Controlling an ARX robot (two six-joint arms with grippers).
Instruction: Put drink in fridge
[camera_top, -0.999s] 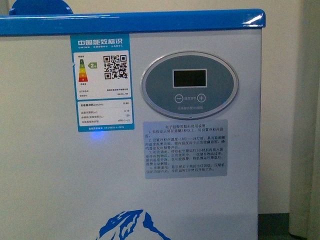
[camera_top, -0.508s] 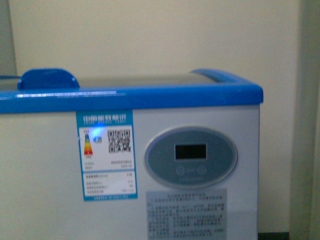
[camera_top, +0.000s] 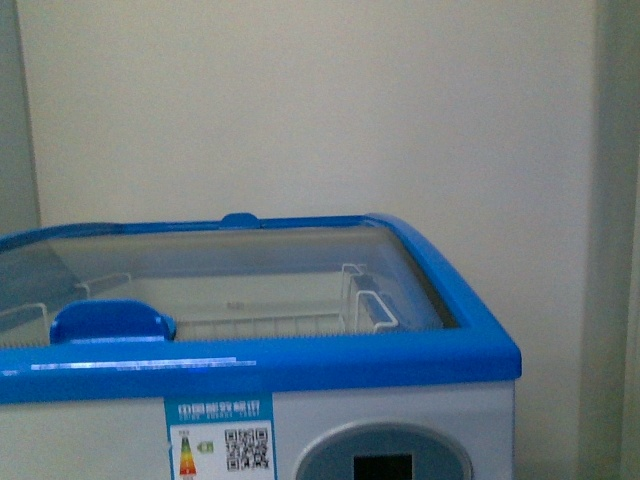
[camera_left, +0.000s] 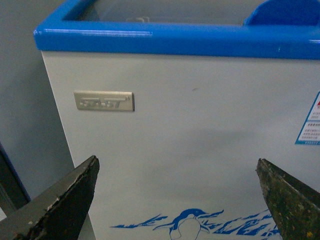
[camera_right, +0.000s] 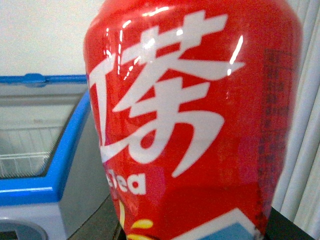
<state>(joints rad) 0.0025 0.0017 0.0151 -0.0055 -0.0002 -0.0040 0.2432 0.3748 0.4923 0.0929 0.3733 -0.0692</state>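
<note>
1. Red drink (camera_right: 195, 100), white lettering on it, fills the right wrist view; the right claw (camera_right: 195, 225) pinches it, with only dark slivers of finger showing low at its sides.
2. It hangs just off the fridge (camera_top: 300, 365) end nearest the oval control panel (camera_top: 385, 460), about level with the blue rim, outside it.
3. On the other arm, the left claw (camera_left: 176, 161) is spread wide, facing the white front above the penguin decal (camera_left: 187, 227).
4. Through the curved glass top (camera_top: 250, 255), white wire baskets (camera_top: 370, 310) show; a blue handle (camera_top: 110, 322) sits near the front rim.

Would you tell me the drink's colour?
The drink is red with white lettering; right wrist view.
</note>
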